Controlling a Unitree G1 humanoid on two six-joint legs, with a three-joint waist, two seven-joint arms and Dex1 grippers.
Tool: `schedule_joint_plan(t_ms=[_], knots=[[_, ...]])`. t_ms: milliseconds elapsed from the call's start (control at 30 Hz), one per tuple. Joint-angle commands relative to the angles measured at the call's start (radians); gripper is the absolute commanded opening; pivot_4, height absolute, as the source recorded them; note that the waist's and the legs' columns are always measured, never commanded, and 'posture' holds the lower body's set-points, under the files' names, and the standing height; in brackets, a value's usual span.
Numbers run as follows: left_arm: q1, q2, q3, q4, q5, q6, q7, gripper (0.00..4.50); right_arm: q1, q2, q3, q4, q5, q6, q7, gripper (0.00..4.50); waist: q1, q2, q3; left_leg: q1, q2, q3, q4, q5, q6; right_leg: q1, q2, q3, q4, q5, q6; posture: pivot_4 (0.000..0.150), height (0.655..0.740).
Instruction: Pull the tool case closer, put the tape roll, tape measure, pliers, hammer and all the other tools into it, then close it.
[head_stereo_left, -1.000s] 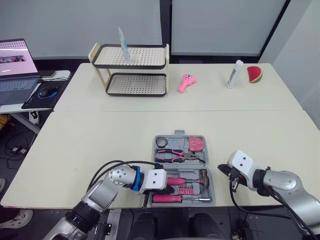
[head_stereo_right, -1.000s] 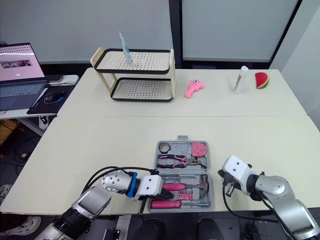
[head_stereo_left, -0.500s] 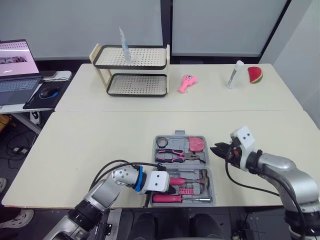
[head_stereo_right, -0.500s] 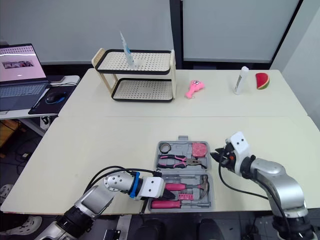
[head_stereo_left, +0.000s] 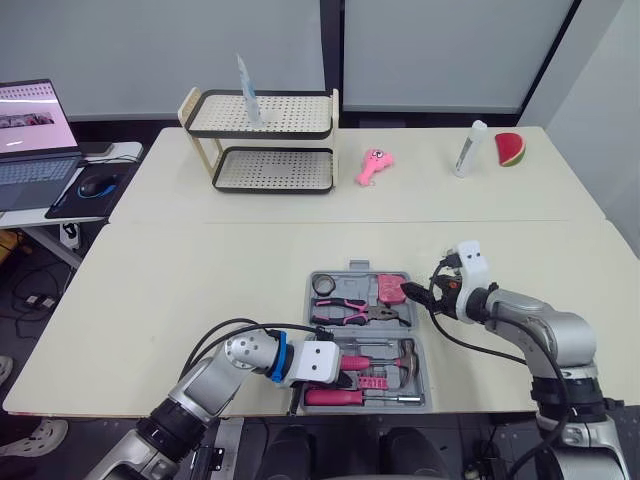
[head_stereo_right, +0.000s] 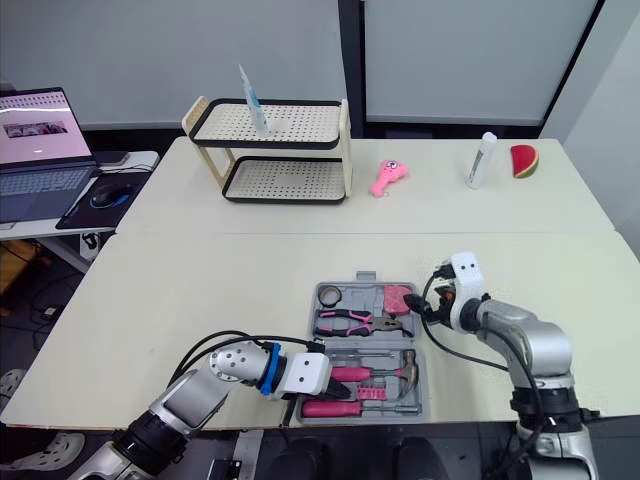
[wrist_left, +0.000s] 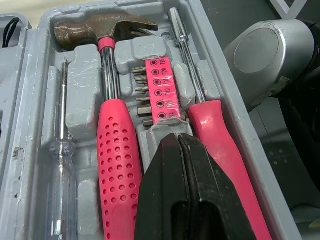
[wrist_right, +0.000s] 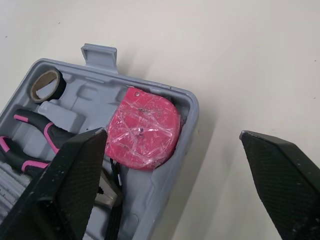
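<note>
My left gripper (wrist_left: 178, 143), fingers pressed together, is over the bits (wrist_left: 157, 89) beside the hammer (wrist_left: 107, 31) in the open tool case (head_stereo_left: 357, 270) at the table's (head_stereo_left: 200, 280) near edge. My right gripper (wrist_right: 172, 132) is spread wide above the tape measure (wrist_right: 145, 134) in the case's far right corner.

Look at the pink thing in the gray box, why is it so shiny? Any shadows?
Right wrist view: the crinkled clear wrap on the tape measure catches light in white glints; the tool case throws a soft shadow onto the table beside it. Left wrist view: glare streaks the metal of the hammer and the screwdriver shaft. Left eye view: the laptop screen glows.
</note>
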Motion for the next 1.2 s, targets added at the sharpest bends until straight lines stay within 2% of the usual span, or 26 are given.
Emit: schedule_joint_plan(t_ms=[33,600,1200], knots=[[0.016,0.016,-0.024,0.023,0.043,0.020,0.006,0.00,-0.041,0.018,-0.029,0.024,0.018,0.009,-0.027,4.45,0.000,0.000,0.000,0.000,0.000,0.000,0.000,0.000,0.000,0.000,0.000,0.000,0.000,0.000,0.000,0.150,0.7356],[0.022,0.018,-0.040,0.045,0.052,-0.001,0.011,0.00,-0.068,0.124,-0.049,0.155,0.022,0.019,-0.113,4.45,-0.002,0.001,-0.001,0.000,0.000,0.000,0.000,0.000,0.000,-0.001,0.000,0.000,0.000,0.000,0.000,0.150,0.7356],[0.000,0.023,-0.076,0.094,0.071,-0.018,0.000,0.00,-0.086,0.153,-0.064,0.219,0.076,0.000,-0.056,4.45,-0.002,0.005,-0.003,0.000,0.000,0.000,-0.001,0.000,0.000,0.000,0.000,0.000,0.000,0.000,0.000,0.150,0.7356]])
